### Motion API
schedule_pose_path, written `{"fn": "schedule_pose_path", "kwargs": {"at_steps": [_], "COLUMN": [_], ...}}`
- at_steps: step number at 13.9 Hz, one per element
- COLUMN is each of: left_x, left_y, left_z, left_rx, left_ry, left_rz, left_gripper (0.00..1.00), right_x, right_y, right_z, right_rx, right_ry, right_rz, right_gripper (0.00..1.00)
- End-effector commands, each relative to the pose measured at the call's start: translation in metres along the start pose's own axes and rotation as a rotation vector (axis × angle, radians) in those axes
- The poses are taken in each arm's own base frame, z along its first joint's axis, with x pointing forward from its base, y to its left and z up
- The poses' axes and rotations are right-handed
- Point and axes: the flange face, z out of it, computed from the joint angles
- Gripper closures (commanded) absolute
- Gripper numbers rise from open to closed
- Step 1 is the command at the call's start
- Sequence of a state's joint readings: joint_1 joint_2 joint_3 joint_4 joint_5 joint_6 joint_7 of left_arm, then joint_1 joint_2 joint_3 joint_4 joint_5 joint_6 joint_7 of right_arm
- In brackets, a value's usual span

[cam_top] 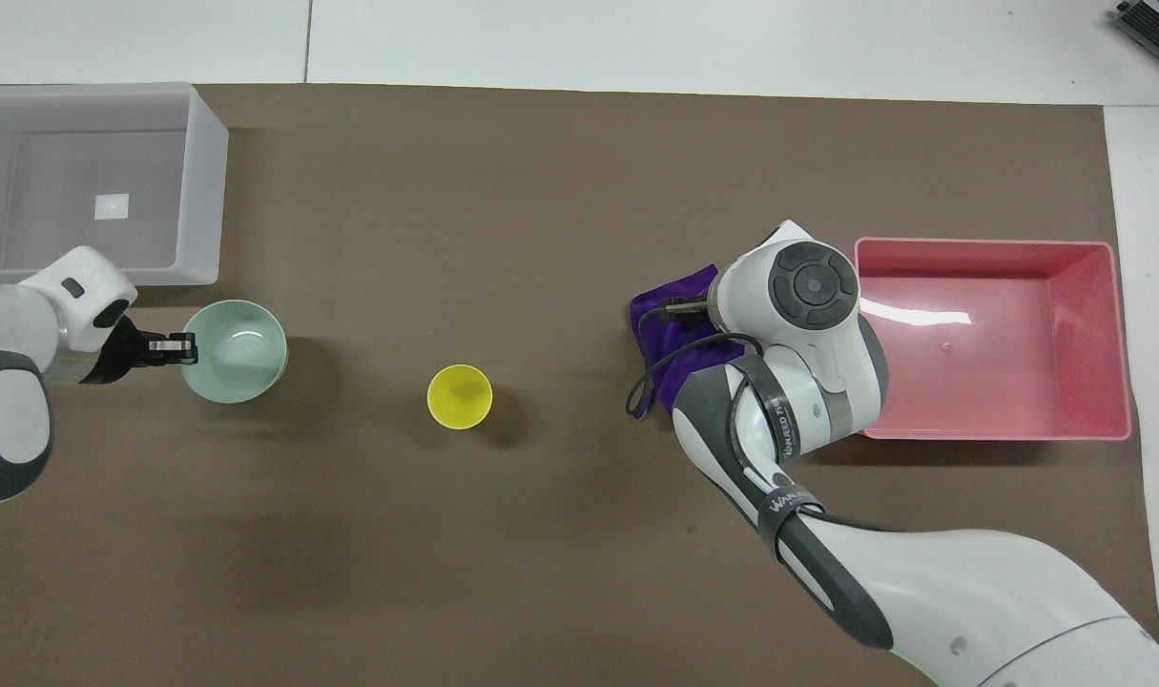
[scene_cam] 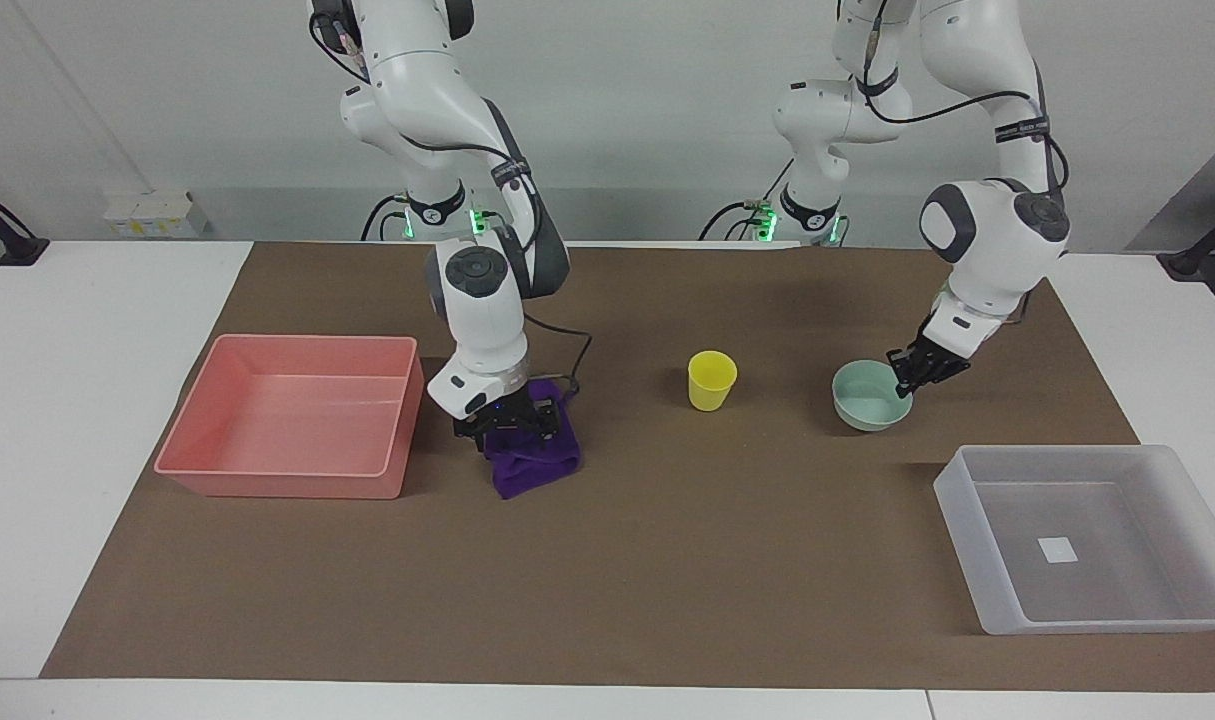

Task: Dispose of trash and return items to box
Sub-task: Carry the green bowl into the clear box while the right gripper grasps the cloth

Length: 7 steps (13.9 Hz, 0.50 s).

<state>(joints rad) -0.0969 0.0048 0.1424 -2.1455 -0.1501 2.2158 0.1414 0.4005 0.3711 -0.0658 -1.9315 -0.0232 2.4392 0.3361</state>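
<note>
Left claw (scene_cam: 914, 382) gripping bowl rim, right claw (scene_cam: 510, 424) spread over rag.

I'm pinching the mint bowl (scene_cam: 869, 398) rim with my left claw clenched, bowl lifting off the surface near the clear box (scene_cam: 977, 545). My right claw is pressing down, fingers wide apart, on the purple rag (scene_cam: 537, 462) lying beside the pink tray (scene_cam: 267, 480). Yellow cup (scene_cam: 712, 379) is standing between rag and bowl.
</note>
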Motion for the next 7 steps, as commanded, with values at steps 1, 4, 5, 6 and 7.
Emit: {"fn": "schedule_pose_path", "kwargs": {"at_steps": [1,4,5,6,7], "left_x": [0.041,0.073,0.084,0.095,0.107], "left_y": [-0.007,-0.024,-0.030,-0.039,-0.051], "left_z": [-0.033,-0.056,-0.067,-0.077,-0.085], "left_rx": [-0.005,0.011,0.019,0.024,0.026], "left_ry": [-0.003,0.045,0.065,0.074,0.069], "left_rz": [0.032,0.013,0.009,0.000,-0.016], "left_gripper": [1.00,1.00,1.00,1.00,1.00], "right_x": [-0.010,-0.017,-0.018,-0.017,-0.017], "right_y": [0.006,0.009,0.009,0.009,0.009], "right_z": [-0.003,0.004,0.004,0.003,0.003], "right_rx": [0.000,-0.003,-0.004,-0.004,-0.005], "right_ry": [0.003,-0.007,-0.012,-0.012,-0.015], "right_rz": [0.007,0.014,0.021,0.028,0.032], "right_gripper": [0.31,0.73,0.92,1.00,1.00]}}
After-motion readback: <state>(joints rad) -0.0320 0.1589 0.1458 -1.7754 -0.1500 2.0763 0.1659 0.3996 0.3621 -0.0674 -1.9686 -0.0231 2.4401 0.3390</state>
